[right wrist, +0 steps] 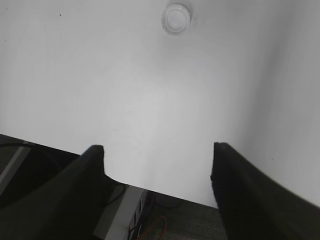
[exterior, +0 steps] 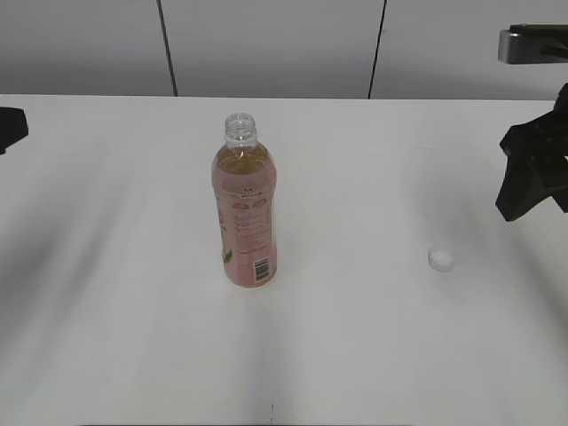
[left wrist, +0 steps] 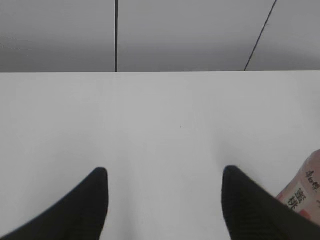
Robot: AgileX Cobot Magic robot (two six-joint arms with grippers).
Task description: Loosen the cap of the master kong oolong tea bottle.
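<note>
Since the cap (exterior: 440, 259) lies right of the open bottle (exterior: 244, 217), both arms' fingers apart, a knock would spill tea.

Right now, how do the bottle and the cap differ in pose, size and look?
The master kong oolong tea bottle stands upright mid-table with its neck open; the cap lies flat on the table, off to the bottle's right and apart from it. The bottle is far taller than the small cap. The bottle is clear with amber tea and a pink label; the cap is plain white. Neither is touched by a claw.
</note>
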